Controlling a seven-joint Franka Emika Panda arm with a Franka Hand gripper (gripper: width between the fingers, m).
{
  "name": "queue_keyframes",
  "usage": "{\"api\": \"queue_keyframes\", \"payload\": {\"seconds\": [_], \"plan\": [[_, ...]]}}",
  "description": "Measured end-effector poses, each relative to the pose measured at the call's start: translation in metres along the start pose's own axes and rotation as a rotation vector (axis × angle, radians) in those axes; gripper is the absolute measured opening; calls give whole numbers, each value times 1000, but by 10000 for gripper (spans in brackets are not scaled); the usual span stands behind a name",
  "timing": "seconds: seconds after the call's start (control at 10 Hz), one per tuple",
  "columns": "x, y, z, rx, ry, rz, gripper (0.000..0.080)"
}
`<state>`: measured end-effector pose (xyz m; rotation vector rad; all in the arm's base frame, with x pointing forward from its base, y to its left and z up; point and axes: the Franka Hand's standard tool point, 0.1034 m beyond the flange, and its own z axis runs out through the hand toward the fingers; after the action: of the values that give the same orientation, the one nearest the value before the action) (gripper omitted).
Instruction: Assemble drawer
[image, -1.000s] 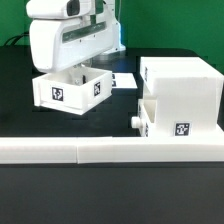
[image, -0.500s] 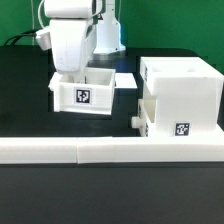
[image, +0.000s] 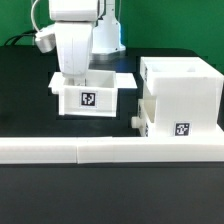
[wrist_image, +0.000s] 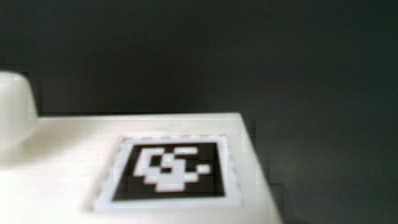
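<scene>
The loose small tray (image: 88, 98) of the drawer is held above the black table at the exterior view's left, its tagged wall facing the camera. My gripper (image: 80, 76) reaches down into it from above and is shut on the tray; the fingertips are hidden behind its wall. The large cube-like housing (image: 182, 82) stands at the right. A second tray sits in its lower part, with its knob (image: 137, 122) sticking out to the left. The wrist view shows only a close, blurred white surface with a tag (wrist_image: 173, 168) over the dark table; no fingers show there.
Long low white border bars (image: 100, 150) run along the front edge. A corner of the flat marker board (image: 128, 78) shows behind the loose tray. A narrow gap of black table separates the tray and the housing.
The tray has turned with my gripper, from corner-on to tagged wall facing the camera. Both have shifted toward the exterior view's right, nearer the housing.
</scene>
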<state>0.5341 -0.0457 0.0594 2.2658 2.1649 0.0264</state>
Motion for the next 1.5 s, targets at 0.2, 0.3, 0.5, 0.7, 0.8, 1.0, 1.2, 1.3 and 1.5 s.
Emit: {"api": "queue_keyframes", "payload": {"seconds": [0.2, 0.3, 0.5, 0.7, 0.8, 1.0, 1.2, 1.3, 1.5], "plan": [[13, 13, -3, 3, 4, 9, 42], [18, 18, -4, -2, 8, 2, 42], [17, 19, -3, 0, 9, 3, 42], [17, 18, -2, 2, 9, 3, 42], [18, 18, -2, 0, 7, -5, 42], [25, 18, -2, 2, 9, -17, 42], [31, 20, -1, 29, 11, -10, 42], [34, 22, 0, 29, 14, -14, 42], [36, 22, 1, 21, 16, 12, 42]]}}
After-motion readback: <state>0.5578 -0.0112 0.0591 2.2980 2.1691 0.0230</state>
